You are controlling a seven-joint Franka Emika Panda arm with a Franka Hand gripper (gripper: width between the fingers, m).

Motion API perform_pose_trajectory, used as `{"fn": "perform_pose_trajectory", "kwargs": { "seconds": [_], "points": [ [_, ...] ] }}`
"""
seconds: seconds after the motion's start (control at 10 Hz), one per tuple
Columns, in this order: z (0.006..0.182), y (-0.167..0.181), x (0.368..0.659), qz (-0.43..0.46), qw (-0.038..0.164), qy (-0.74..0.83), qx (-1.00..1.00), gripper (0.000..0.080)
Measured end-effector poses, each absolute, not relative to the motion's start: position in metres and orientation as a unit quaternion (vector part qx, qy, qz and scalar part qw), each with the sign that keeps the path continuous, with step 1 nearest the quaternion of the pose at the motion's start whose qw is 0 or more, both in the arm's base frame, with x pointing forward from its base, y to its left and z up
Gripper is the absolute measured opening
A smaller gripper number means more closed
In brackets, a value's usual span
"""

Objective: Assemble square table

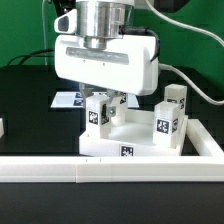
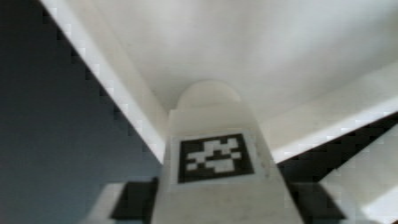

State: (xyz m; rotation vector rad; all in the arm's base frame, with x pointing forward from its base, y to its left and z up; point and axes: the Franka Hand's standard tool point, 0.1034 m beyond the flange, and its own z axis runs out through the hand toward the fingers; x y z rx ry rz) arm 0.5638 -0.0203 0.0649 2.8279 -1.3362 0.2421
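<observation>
End effector (image 1: 108,103) fingertips hidden — behind leg (image 1: 99,110).

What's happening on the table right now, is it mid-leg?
The gripper is down over a leg standing upright on the square table top, fingers on either side of it. Whether they grip it is unclear. A second leg stands at the corner on the exterior view's right. The slab sits against the white border rail.
</observation>
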Motion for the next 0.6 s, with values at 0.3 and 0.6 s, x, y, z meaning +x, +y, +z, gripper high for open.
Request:
{"fn": "perform_pose_trajectory", "kwargs": {
  "seconds": [0.3,0.6],
  "points": [
    [0.0646,-0.0197,0.5637,0.077,0.003,-0.415,0.907,0.0621],
    [0.0646,-0.0197,0.5637,0.077,0.003,-0.415,0.907,0.0648]
  ]
}}
